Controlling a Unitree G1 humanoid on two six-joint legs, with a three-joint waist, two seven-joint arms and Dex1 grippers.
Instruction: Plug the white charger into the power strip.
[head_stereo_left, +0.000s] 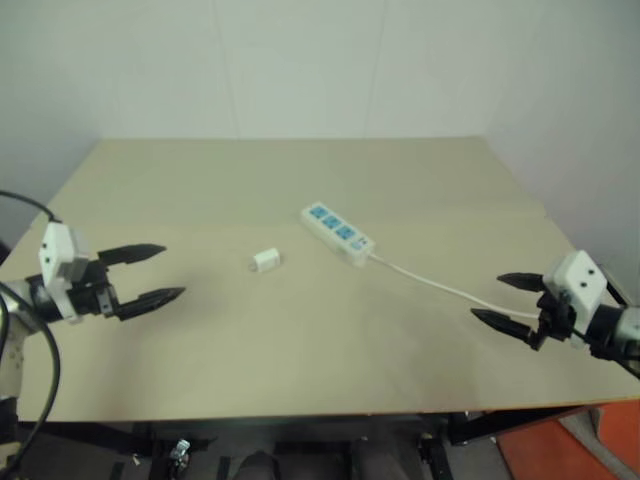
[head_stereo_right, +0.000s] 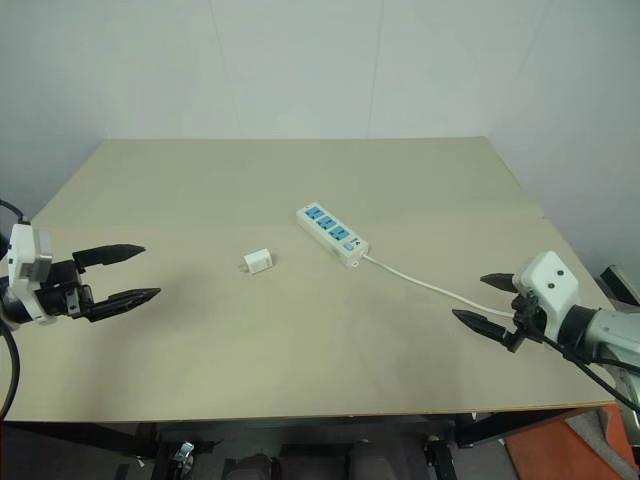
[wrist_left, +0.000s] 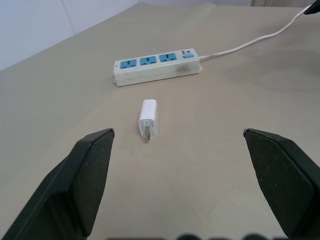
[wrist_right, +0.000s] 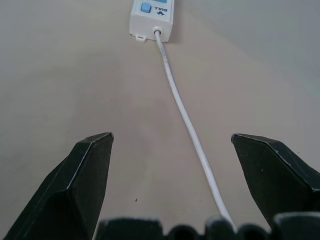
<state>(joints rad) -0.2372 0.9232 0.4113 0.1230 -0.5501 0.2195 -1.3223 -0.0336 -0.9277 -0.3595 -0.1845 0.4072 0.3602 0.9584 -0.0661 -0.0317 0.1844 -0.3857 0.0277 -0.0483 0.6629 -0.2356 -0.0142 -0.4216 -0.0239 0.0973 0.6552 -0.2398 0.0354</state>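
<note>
Charger: white charger lies on its side mid-desk, just left of the power strip, not touching.
Strip: flat, unplugged; cable runs toward right claw.
Left claw: fingers spread, empty.
Right claw: fingers spread, empty, above cable.

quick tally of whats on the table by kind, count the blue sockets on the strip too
white charger: 1
power strip: 1, with its thin white cable
blue sockets on the strip: 3
total: 2 loose things on the table; both lie apart, the charger unplugged
</note>
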